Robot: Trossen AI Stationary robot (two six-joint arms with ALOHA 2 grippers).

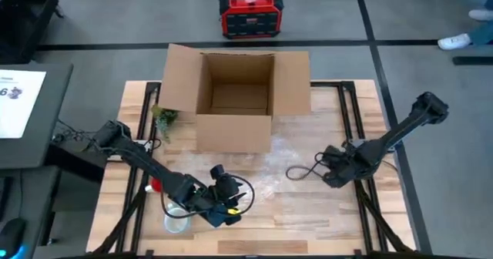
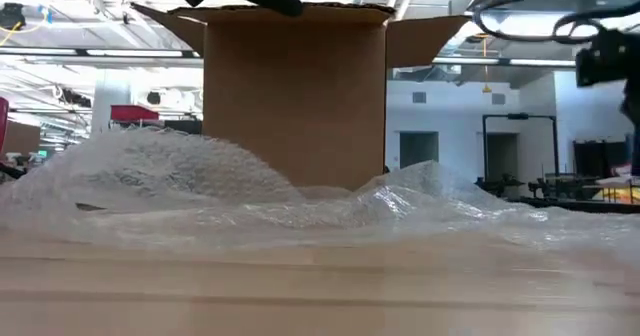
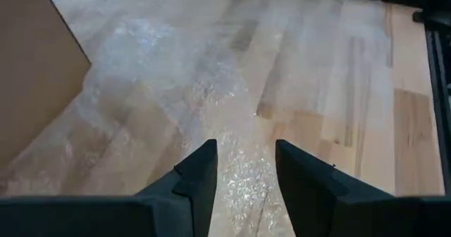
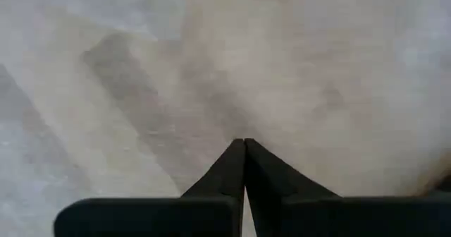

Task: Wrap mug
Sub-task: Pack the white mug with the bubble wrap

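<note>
From above: left gripper [image 1: 228, 213] hanging over the near-left part of the table [image 1: 323, 213], fingers apart by a modest gap, gripping nothing. Right gripper [image 1: 330, 173] sitting low at the right of the table, reaching toward the middle; fingers not readable here. Mug [image 1: 176, 220] showing as a pale, glassy round shape at the near-left edge, just left of the left gripper, partly hidden by the arm; something small and red [image 1: 156, 185] lying just beyond it. Bubble wrap [image 1: 269, 163] spreading as a faint clear sheet across the middle, in front of the open box [image 1: 235, 97] standing at the far centre. Green sprig [image 1: 165, 119] lying by the box's left flap. Red unit [image 1: 250, 14] sitting on the floor beyond the table.

From table height: wrap [image 2: 200, 181] lying rumpled across the whole width, humped highest at the left, box [image 2: 295, 96] rising behind it. Mug not showing here.

From the left wrist: fingers [image 3: 199, 177] standing apart with wrap [image 3: 211, 89] lying flat beneath and between them, nothing pinched; box wall [image 3: 32, 75] showing to one side.

From the right wrist: fingers [image 4: 271, 184] pressing together tip to tip, just above wrap [image 4: 211, 68] and wood; whether any film is caught between them, cannot tell.
</note>
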